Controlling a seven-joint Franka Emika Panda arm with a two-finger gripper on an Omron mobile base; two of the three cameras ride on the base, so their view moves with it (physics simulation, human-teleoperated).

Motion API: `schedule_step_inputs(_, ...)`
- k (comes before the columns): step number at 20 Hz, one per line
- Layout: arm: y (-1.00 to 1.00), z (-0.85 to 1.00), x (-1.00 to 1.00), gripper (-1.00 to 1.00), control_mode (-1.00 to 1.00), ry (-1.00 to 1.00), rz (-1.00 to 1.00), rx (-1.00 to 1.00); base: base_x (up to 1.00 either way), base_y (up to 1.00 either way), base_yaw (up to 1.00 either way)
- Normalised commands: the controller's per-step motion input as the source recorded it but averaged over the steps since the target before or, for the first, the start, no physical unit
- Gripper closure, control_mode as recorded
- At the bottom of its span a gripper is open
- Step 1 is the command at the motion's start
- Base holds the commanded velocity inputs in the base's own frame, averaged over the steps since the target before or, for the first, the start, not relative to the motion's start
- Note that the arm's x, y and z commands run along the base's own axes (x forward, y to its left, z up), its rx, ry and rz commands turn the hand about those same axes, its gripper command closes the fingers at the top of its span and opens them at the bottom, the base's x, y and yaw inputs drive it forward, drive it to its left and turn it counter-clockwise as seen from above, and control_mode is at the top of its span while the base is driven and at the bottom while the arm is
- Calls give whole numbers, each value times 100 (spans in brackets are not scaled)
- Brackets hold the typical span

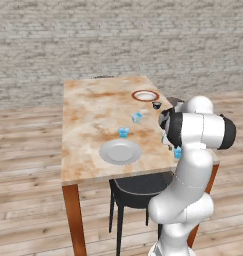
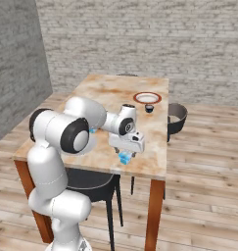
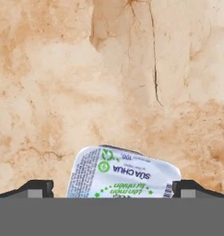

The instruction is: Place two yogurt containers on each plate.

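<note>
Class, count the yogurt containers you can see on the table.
3: two yogurt containers lie between the plates, and one sits under the gripper near the table edge. Others may be hidden behind the arm.

Arm bent low, tool [image 3: 112, 190] pointing down, jaws spread

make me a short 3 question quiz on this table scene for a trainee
1. True or false: the plain light grey-white round plate already holds a yogurt cup.
2. Which item lies between the two-finger gripper's fingertips in the hand view? A) a small dark bowl B) a light-blue yogurt cup with a printed pale lid C) a spoon
3. Fill in: the white plate with the reddish-brown rim sits near the ____ end of the marbled wooden table, seen from the robot.

Key: 1 false; 2 B; 3 far
</note>
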Motion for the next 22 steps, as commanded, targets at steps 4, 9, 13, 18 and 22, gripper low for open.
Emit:
schedule_step_inputs(4, 0, -3, 0, -100, -100, 0, -9, 2, 0, 0, 0)
schedule_step_inputs(9, 0, 1, 0, -100, -100, 0, -7, 0, 0, 0, 0)
schedule_step_inputs(13, 0, 2, 0, -100, -100, 0, -5, 0, 0, 0, 0)
schedule_step_inputs(18, 0, 1, 0, -100, -100, 0, -7, -1, 0, 0, 0)
schedule_step_inputs(22, 1, 9, 0, -100, -100, 3, -15, -7, 0, 0, 0)
